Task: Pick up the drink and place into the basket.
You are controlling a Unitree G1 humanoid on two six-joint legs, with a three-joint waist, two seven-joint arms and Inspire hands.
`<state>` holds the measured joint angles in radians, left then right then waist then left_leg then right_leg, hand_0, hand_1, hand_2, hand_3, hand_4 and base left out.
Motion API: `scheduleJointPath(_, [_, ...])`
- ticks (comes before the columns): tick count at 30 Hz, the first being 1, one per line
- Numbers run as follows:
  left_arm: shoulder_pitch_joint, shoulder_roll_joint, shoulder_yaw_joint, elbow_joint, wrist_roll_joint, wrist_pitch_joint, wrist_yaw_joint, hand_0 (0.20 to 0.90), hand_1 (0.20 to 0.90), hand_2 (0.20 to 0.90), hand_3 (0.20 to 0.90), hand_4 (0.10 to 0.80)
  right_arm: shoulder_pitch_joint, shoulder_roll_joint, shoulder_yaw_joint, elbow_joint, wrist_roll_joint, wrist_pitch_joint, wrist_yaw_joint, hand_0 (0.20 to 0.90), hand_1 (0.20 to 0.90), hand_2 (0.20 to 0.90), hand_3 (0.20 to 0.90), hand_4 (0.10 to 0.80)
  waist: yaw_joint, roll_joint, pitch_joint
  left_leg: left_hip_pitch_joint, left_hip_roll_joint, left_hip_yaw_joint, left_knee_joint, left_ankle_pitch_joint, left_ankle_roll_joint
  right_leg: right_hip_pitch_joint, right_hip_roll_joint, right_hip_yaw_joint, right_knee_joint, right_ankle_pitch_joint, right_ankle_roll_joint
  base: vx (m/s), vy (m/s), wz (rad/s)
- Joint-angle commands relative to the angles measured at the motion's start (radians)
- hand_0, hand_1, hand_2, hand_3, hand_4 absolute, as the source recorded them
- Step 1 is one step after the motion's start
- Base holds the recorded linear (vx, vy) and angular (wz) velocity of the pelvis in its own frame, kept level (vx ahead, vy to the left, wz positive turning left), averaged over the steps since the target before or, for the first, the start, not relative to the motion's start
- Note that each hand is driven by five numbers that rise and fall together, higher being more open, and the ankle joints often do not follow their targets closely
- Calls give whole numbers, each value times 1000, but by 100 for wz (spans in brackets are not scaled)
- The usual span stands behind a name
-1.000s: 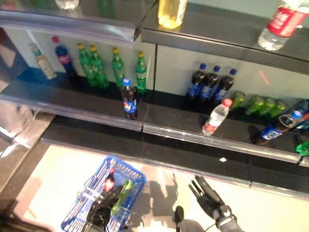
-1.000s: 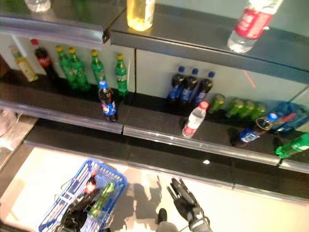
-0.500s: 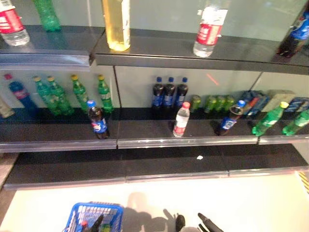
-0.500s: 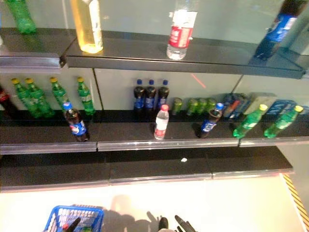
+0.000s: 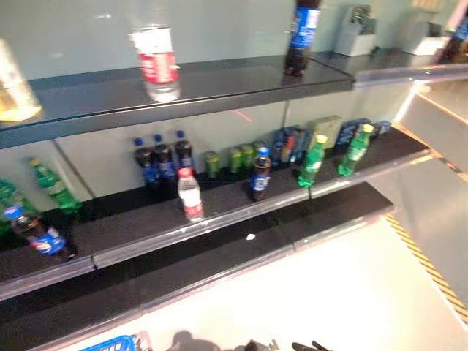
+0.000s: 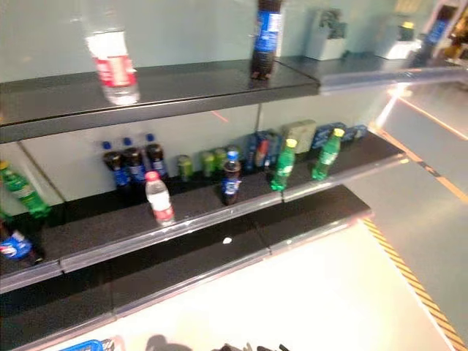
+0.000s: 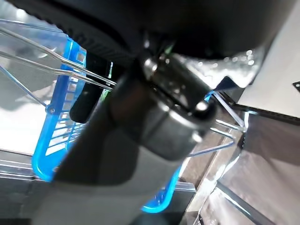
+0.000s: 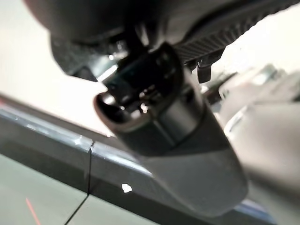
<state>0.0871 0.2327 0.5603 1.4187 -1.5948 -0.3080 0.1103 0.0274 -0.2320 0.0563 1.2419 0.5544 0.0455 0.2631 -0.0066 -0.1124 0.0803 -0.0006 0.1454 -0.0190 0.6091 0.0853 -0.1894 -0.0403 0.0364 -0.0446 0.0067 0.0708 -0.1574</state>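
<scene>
No drink is seen in either robot hand, so the pick appears not yet begun for this round. The drinks stand on the shelves: a clear red-capped water bottle (image 5: 190,204) at the front of the middle shelf (image 5: 219,219), a dark blue-capped cola bottle (image 5: 259,174) toward 3 o'clock of it, and two green bottles (image 5: 312,161) further toward 3 o'clock. Three dark bottles (image 5: 162,157) are lined up at the back, and a red-labelled bottle (image 5: 155,62) stands on the upper shelf (image 5: 219,84).

The blue basket (image 7: 51,140) is seen from the left wrist, close by the left arm; only its rim shows at 6 o'clock in the head views. Whether anything lies in it cannot be told, possibly because the arm covers it.

Of the right robot hand (image 5: 307,346) only dark tips show at the lower edge, and the left robot hand is hidden by its own wrist; the right hand is open, but open or closed cannot be told for the left. Reaching, grasping and placing are all judged to remain
</scene>
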Motion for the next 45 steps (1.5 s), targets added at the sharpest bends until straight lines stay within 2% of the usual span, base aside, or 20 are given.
scheduleJointPath(1, [27,82,20,4,-122,-131,-7,300,300,300,200,100,-61,-50,23,-39,-36,6,12,900,900,900,900,800,11,23,56,-187,-149,-4,-78,-29,191,92,-28,29,28,-63,135,217,-137,-162])
scheduleJointPath(3, [49,75,37,11,-153,-126,-2,300,300,300,200,100,-74,-41,50,-61,-21,21,-6,900,900,900,900,800,51,29,74,-273,-198,-37,-106,11,191,120,-1,83,23,-77,135,252,-137,-137])
scheduleJointPath(8, [107,89,95,58,-217,-97,-25,300,300,300,200,100,-115,-20,103,-76,-27,73,-2,900,900,900,900,800,157,65,68,-332,-252,-150,-439,142,158,205,61,152,25,-142,129,407,-93,-106])
scheduleJointPath(12, [121,97,113,70,-246,-94,-25,300,300,300,200,100,-109,2,127,-98,-38,83,-6,900,900,900,900,800,198,68,54,-352,-284,-149,-541,161,156,258,77,192,27,-175,130,329,-92,-91])
scheduleJointPath(14, [120,99,120,75,-283,-110,-8,300,300,300,200,100,-110,23,145,-102,-42,84,-14,900,900,900,900,800,212,67,30,-348,-300,-152,-508,129,175,286,82,199,49,-216,138,481,-65,-56])
scheduleJointPath(18, [97,106,142,76,-275,-136,30,300,300,300,200,100,-111,46,137,-89,-14,93,-21,900,900,900,900,800,220,20,5,-309,-333,-141,-444,25,228,301,46,172,211,-130,201,404,-18,-41])
scheduleJointPath(20, [92,118,142,73,-257,-141,51,300,300,300,200,100,-107,52,132,-85,2,80,-9,900,900,900,900,800,235,2,-11,-270,-346,-139,-469,-1,252,275,53,147,416,71,287,405,-67,9])
scheduleJointPath(21, [93,124,141,76,-250,-142,60,300,300,300,200,100,-110,58,133,-87,6,74,-8,900,900,900,900,800,238,13,-16,-229,-334,-158,-488,-9,254,228,68,125,541,125,315,485,-93,19])
scheduleJointPath(22, [95,128,141,74,-242,-143,69,300,300,300,200,100,-112,63,133,-98,13,80,-16,900,900,900,900,800,232,27,-20,-188,-320,-178,-504,-15,254,158,77,112,629,134,323,585,-116,-33])
scheduleJointPath(24, [80,129,125,57,-258,-160,83,300,300,300,200,100,-115,65,133,-110,13,82,-24,900,900,900,900,800,197,58,-17,-117,-301,-220,-516,-32,256,3,45,90,636,58,296,468,-95,-51])
scheduleJointPath(25, [67,134,114,51,-273,-164,93,300,300,300,200,100,-115,64,135,-114,-1,71,-14,900,900,900,900,800,174,71,-9,-78,-299,-240,-516,-51,260,-92,-18,58,602,13,279,253,-97,21])
scheduleJointPath(27, [46,143,101,45,-287,-160,100,300,300,300,200,100,-115,60,148,-116,-23,38,-1,900,900,900,900,800,152,87,4,-24,-293,-264,-527,-94,260,-212,-111,23,432,36,263,263,-195,65])
scheduleJointPath(28, [42,146,97,45,-290,-159,99,300,300,300,200,100,-114,60,153,-116,-24,30,-2,900,900,900,900,800,144,87,8,-12,-295,-273,-528,-110,261,-224,-129,21,377,41,262,323,-262,58])
scheduleJointPath(30, [27,156,90,42,-292,-153,98,300,300,300,200,100,-111,64,164,-116,-10,8,-21,900,900,900,900,800,114,90,23,44,-287,-315,-527,-184,256,-254,-202,43,113,97,280,395,-347,41])
scheduleJointPath(32, [31,151,92,32,-306,-147,87,300,300,300,200,100,-120,67,156,-122,-9,22,-32,900,900,900,900,800,106,98,30,83,-259,-333,-528,-223,244,-231,-228,48,29,144,300,355,-377,50])
scheduleJointPath(36, [28,114,70,37,-377,-161,50,300,300,300,200,100,-155,57,165,-98,-20,53,-26,900,900,900,900,800,106,82,23,128,-182,-306,-486,-263,204,-157,-200,31,71,77,295,323,-388,36])
scheduleJointPath(38, [42,90,82,48,-377,-156,37,300,300,300,200,100,-152,42,171,-105,-35,73,-16,900,900,900,900,800,110,72,18,104,-126,-281,-368,-144,160,-121,-168,1,89,29,259,340,-443,7])
scheduleJointPath(39, [55,81,96,58,-377,-141,26,300,300,300,200,100,-152,28,173,-109,-34,75,0,900,900,900,900,800,122,58,22,59,-117,-255,-260,-65,148,-89,-162,-19,84,17,238,291,-460,-36])
scheduleJointPath(43, [82,84,102,103,-359,-89,-12,300,300,300,200,100,-163,5,178,-100,-25,59,6,900,900,900,900,800,144,21,50,-168,-126,-151,57,28,160,1,-142,-67,69,-15,181,218,-399,34])
scheduleJointPath(45, [83,86,94,112,-355,-85,-7,300,300,300,200,100,-167,-2,180,-101,-8,59,-6,900,900,900,900,800,163,21,58,-233,-173,-135,65,3,174,36,-127,-85,53,-25,177,208,-264,29])
